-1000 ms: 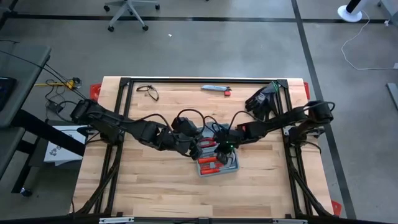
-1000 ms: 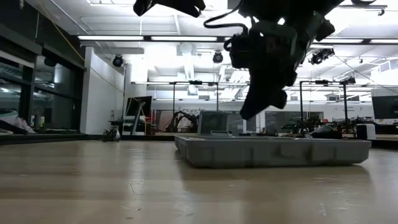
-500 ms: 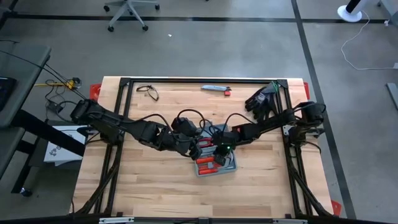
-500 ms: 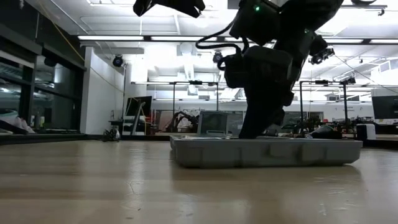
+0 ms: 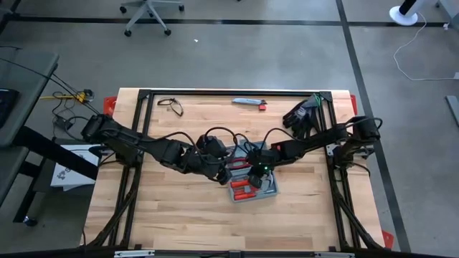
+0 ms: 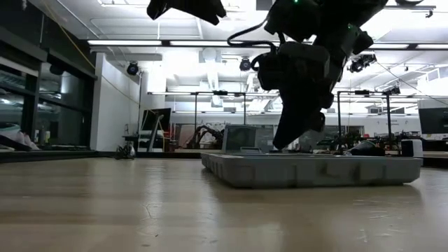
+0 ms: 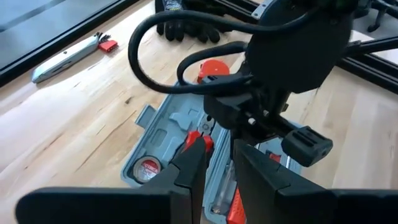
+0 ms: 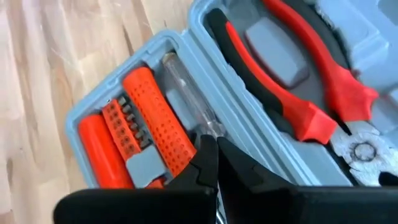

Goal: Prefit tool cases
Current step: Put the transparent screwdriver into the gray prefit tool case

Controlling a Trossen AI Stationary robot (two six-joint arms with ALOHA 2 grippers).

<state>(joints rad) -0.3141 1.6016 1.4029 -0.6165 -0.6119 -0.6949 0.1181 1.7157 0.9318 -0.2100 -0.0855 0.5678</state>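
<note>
- Both arms reach in over the middle of the table (image 5: 172, 215), meeting above the open tool case (image 5: 252, 185), which lies flat there with its tools showing.
- The right gripper (image 8: 213, 163) points down into the case, fingers pressed together, right over the clear screwdriver shaft beside the orange handles (image 8: 155, 118).
- The left gripper (image 7: 216, 163) hangs over the case's far end, fingers slightly apart; whether they hold anything I can't tell.
- Since half a second ago the right gripper has lifted and the case has slid a little.
</note>
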